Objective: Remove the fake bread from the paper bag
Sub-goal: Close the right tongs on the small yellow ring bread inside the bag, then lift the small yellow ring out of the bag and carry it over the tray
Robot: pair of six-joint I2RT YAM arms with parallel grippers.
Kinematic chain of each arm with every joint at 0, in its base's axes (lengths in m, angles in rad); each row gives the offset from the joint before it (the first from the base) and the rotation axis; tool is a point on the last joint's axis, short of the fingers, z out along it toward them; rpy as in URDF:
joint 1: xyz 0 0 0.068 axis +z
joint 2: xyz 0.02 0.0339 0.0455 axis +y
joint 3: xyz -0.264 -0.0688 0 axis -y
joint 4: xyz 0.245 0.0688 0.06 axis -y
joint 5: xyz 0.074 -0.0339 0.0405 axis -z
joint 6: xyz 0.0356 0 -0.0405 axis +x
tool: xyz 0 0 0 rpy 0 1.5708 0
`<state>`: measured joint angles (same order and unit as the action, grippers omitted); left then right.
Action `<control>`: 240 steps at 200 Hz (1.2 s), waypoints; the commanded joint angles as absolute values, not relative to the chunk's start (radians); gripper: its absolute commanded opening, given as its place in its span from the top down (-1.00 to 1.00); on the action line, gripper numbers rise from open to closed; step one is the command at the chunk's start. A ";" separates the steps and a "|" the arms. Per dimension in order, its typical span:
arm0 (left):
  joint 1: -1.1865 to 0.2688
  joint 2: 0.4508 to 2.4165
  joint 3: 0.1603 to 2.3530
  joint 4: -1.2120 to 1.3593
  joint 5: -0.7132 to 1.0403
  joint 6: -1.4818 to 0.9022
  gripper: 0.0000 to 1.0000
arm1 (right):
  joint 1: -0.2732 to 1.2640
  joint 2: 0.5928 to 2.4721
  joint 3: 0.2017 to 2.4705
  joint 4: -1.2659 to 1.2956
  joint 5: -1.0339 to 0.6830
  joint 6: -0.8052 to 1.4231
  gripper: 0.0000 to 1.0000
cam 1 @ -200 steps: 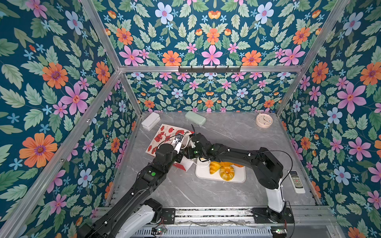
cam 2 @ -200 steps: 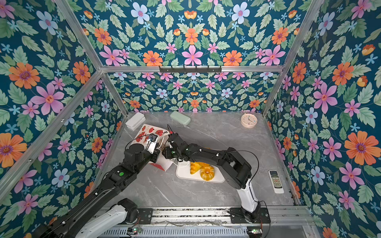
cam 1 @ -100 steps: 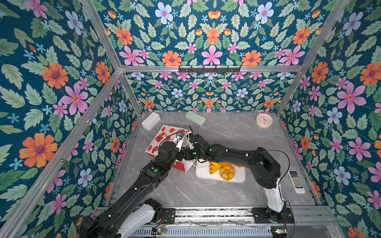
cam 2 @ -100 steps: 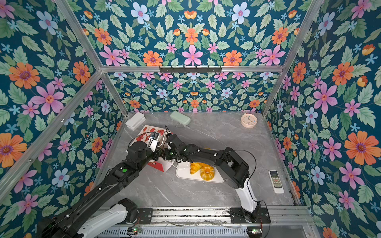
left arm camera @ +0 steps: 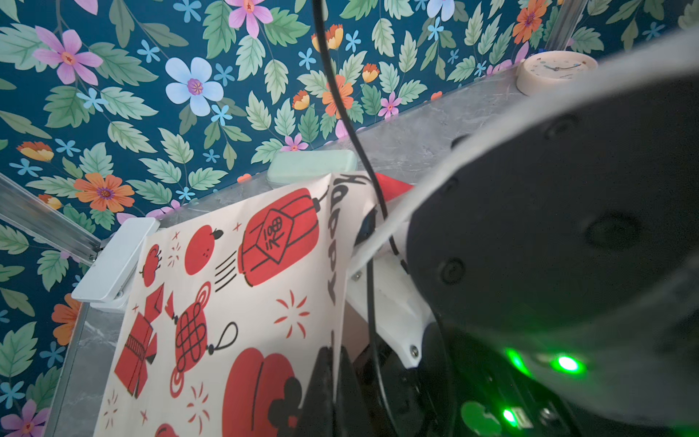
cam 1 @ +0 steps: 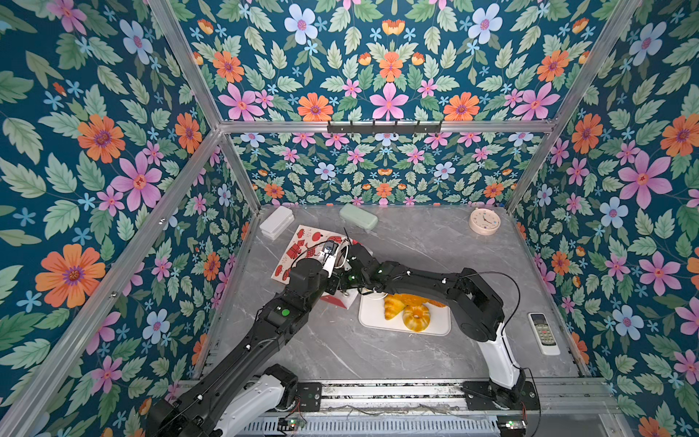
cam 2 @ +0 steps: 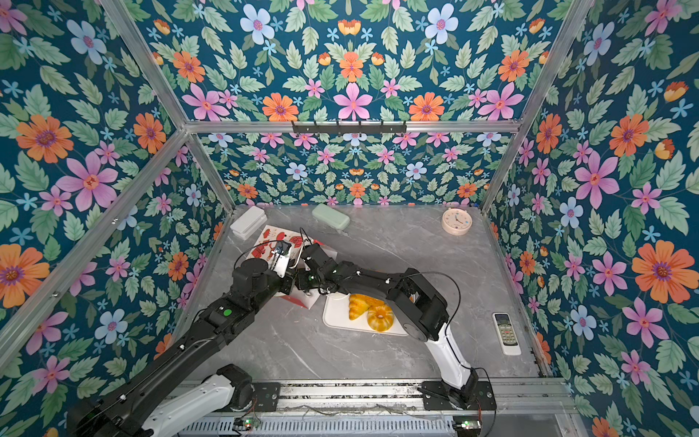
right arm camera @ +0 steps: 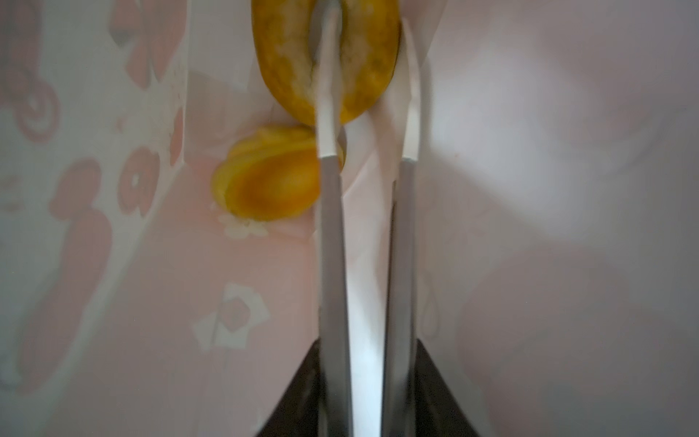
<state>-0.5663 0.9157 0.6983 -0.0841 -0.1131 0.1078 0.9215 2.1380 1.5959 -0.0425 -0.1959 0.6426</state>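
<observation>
Over the last second, right gripper (right arm camera: pixel 370 22) went deeper into paper bag (left arm camera: pixel 234 283); jaws narrowed onto ring bun (right arm camera: pixel 280 56) wall. Second bun (right arm camera: pixel 272 185) lies beside it, inside. The left gripper (left arm camera: pixel 333 378) is clenched on the bag rim. Lift-out looks next.

Black hand-drawn lettering reading "Happy" is running along the edge of the paper bag (left arm camera: pixel 234 302) in the left wrist view, beside a red lantern print (left arm camera: pixel 278 236) carrying a Chinese-style character too stylised to read. The clock (left arm camera: pixel 552 72) numerals are showing too small to make out.
</observation>
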 commanded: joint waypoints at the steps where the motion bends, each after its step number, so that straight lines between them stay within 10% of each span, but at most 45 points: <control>1: -0.568 0.911 0.698 -0.066 -0.093 0.100 1.00 | 0.919 2.129 1.593 -0.005 -0.194 0.632 0.46; 96: -0.568 0.891 0.692 -0.092 -0.133 0.105 1.00 | 0.910 2.002 1.407 0.047 -0.174 0.626 0.85; 240: -0.568 0.937 0.707 -0.101 -0.185 0.121 1.00 | 0.888 1.705 1.251 -0.263 -0.186 0.564 0.94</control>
